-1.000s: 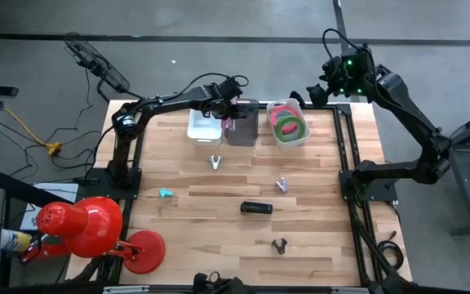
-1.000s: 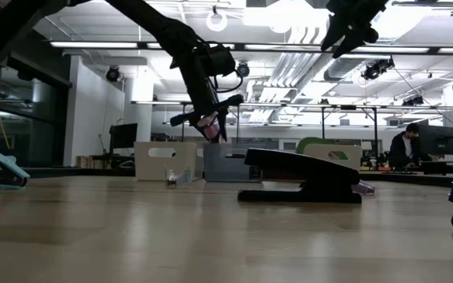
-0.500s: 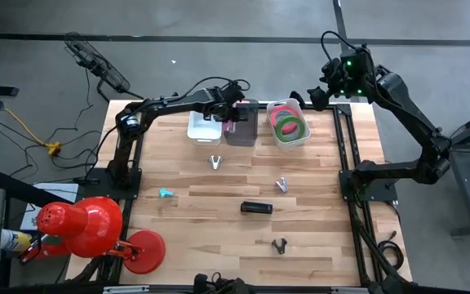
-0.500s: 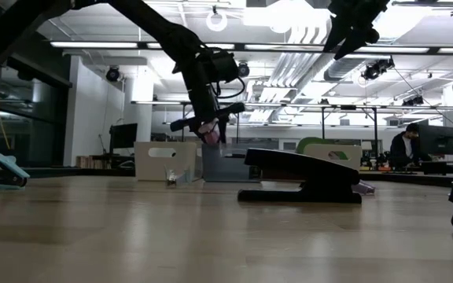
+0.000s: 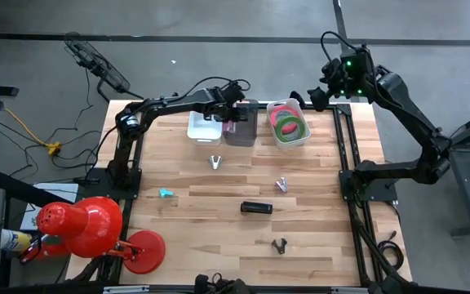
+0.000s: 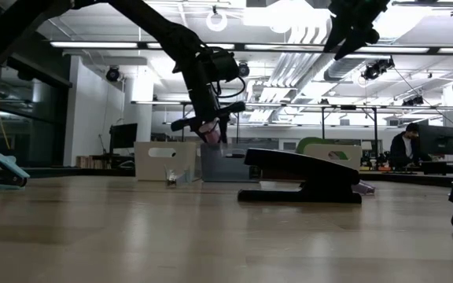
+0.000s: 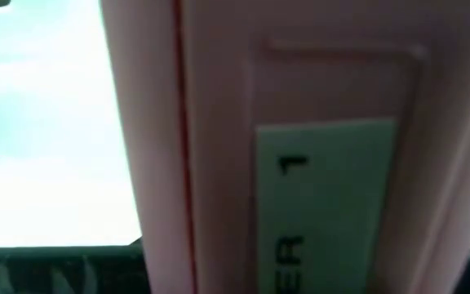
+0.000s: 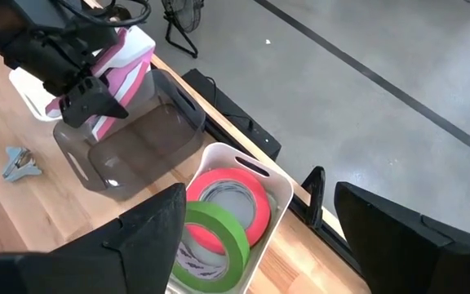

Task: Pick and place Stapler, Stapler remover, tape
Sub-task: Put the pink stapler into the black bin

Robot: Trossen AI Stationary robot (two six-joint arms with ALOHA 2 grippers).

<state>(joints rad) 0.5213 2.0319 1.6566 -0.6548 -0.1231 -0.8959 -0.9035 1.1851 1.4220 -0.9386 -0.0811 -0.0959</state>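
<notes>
the left gripper (image 5: 233,117) hangs over the grey bin (image 5: 241,131) near the top centre of the high view, its jaws closed on a pink stapler (image 8: 119,75). in the right wrist view the stapler sits half inside the bin's mouth, tilted, with the bin's floor below it bare. the left wrist view is filled by the pink body and a pale label, so nothing else can be read there.

the step in hand looks like the drop into the grey bin. to do it well, i judge the arm should bring the stapler lower and centre it between the walls before the jaws part, since a release from this tilt could knock it against the rim or tip it toward the white bin (image 5: 204,126) just to the left. the jaws should open fully and the arm lift straight up so the fingers don't drag the bin.

the right gripper (image 5: 317,94) waits off the table's upper right corner, jaws spread wide and empty.

counts: three tape rolls (image 5: 288,121) lie in the clear bin (image 5: 296,140) at upper right, one green, one grey and one pink-red. staplers: the pink one held, and one black stapler (image 5: 256,207) in the middle of the table. three bins in a row. four small items lie loose on the wood, likely staple removers: a silver one (image 5: 215,162), a teal one (image 5: 166,193), a greyish one (image 5: 281,185) and a dark one (image 5: 279,244).
</notes>
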